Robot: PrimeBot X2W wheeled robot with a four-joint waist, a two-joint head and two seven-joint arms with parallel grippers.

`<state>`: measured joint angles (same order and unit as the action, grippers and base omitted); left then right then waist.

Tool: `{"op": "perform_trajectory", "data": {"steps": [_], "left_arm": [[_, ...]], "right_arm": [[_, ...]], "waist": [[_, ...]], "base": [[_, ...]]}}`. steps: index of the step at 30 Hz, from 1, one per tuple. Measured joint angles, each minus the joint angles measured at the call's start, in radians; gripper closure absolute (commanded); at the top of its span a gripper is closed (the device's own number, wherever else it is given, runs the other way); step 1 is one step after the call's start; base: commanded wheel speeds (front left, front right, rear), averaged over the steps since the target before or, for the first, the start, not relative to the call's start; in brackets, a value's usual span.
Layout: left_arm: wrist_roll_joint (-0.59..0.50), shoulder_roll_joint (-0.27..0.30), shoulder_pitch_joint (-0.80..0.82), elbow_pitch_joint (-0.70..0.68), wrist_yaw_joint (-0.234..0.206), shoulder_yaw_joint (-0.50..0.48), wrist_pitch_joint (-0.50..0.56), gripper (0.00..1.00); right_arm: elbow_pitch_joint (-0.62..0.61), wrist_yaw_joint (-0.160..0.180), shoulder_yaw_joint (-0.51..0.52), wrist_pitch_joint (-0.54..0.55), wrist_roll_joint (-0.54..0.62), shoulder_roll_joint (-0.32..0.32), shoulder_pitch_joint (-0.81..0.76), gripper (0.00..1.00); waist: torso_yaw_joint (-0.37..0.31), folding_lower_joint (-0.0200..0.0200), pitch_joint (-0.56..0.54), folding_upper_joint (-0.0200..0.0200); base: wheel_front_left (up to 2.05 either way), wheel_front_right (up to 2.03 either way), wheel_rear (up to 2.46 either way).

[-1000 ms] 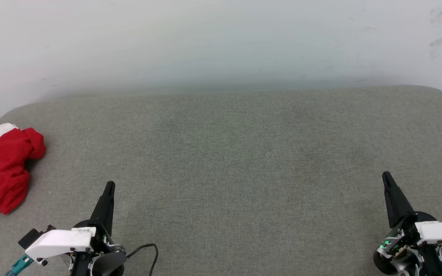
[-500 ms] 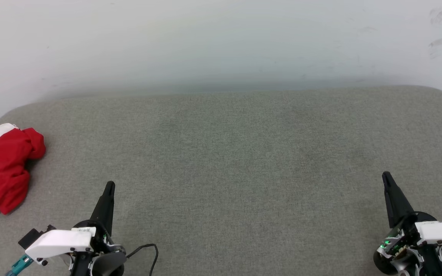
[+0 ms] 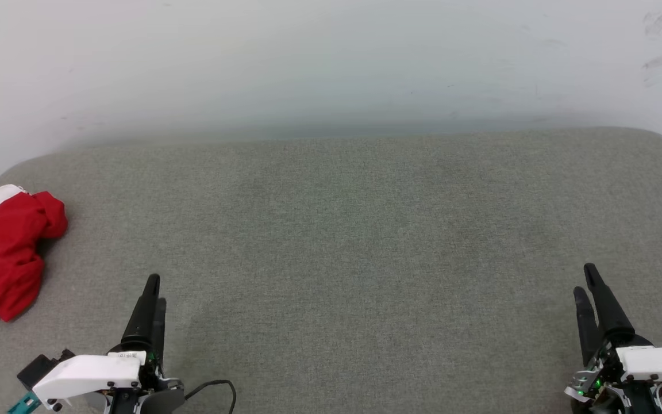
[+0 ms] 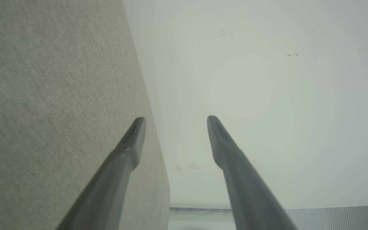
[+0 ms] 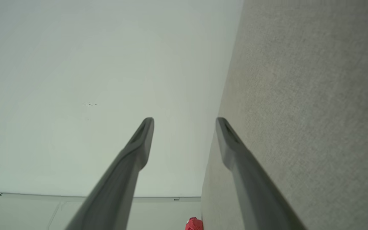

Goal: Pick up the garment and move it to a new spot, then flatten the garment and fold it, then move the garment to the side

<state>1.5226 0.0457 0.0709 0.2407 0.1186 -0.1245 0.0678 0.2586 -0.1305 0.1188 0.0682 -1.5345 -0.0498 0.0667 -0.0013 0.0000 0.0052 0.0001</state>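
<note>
The garment (image 3: 0, 259) lies crumpled at the frame's left edge on the grey surface (image 3: 365, 230). The left gripper (image 3: 156, 290) at lower left and the right gripper (image 3: 584, 280) at lower right both stand parted, empty.

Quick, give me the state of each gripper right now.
Left gripper: open, holding nothing.
Right gripper: open, holding nothing.
</note>
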Motion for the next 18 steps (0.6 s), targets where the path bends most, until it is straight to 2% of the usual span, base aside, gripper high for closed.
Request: {"op": "perform_trajectory", "data": {"steps": [10,18], "left_arm": [[-0.205,0.0,-0.001,-0.072,-0.059,0.012,-0.045,0.0],[-0.378,0.0,-0.011,-0.12,-0.11,0.04,-0.077,0.0]], "right_arm": [[-0.062,0.0,0.006,-0.043,0.19,0.0,-0.008,0.0],[-0.12,0.0,-0.012,-0.078,0.395,0.001,-0.017,0.0]], "waist": [[0.0,0.0,0.003,0.0],[0.0,0.0,0.004,0.0]], "base": [[0.0,0.0,0.0],[0.0,0.0,0.0]]}}
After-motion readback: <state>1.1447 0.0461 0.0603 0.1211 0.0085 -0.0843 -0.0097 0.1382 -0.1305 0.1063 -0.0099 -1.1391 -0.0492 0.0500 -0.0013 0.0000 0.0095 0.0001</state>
